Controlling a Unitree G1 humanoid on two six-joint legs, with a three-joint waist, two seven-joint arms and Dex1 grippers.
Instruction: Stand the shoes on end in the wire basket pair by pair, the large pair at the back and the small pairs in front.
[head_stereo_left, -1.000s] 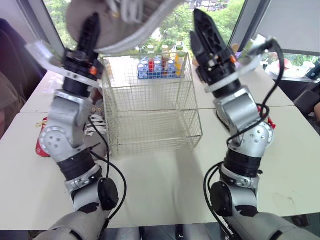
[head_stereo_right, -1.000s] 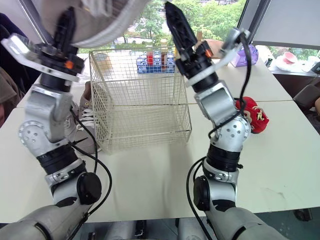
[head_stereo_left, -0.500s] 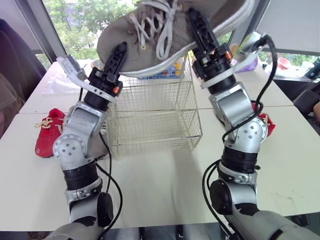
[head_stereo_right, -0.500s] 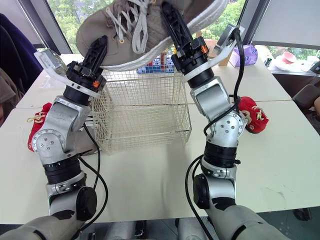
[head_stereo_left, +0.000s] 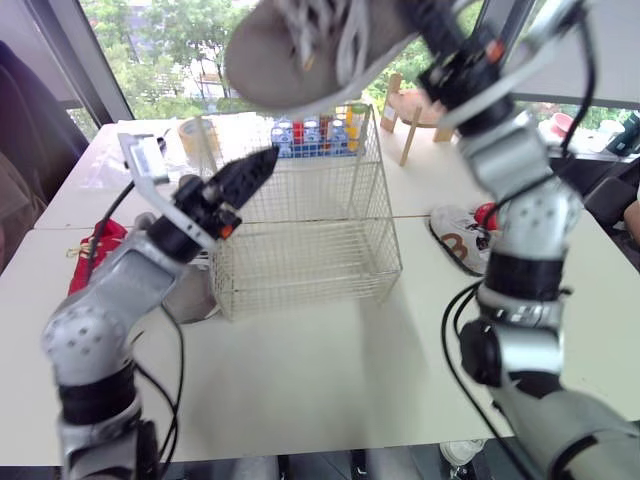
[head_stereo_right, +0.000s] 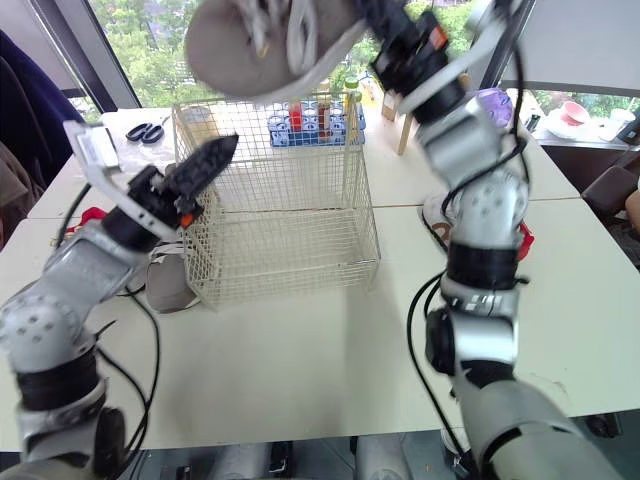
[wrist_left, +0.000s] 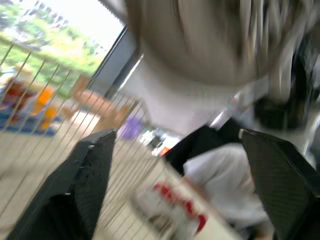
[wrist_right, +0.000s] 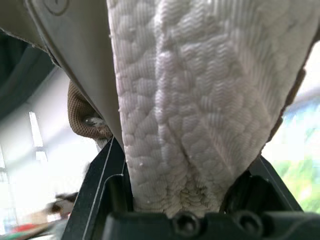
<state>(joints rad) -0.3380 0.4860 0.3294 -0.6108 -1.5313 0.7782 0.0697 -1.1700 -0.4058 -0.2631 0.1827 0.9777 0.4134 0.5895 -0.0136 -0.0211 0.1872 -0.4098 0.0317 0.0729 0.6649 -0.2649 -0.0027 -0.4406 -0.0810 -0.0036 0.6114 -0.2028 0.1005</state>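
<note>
**Grey shoe aloft over the basket**

Large grey shoe (head_stereo_left: 310, 55) clamped in right gripper (head_stereo_left: 432, 20), high above wire basket (head_stereo_left: 300, 230); heel end cut off at top. Left gripper (head_stereo_left: 262, 160) spread wide, empty, beside the basket's left wall. On the table: one second grey shoe (head_stereo_right: 165, 285) and left red shoe (head_stereo_left: 105, 250), both half hidden behind the left arm; one white shoe (head_stereo_left: 455, 235); right red shoe (head_stereo_left: 487, 212), mostly hidden.

Blue bottle crate (head_stereo_right: 310, 122) on white table (head_stereo_left: 330, 370); scissors (head_stereo_right: 150, 128); wooden stand (head_stereo_left: 405, 115) nearby
</note>
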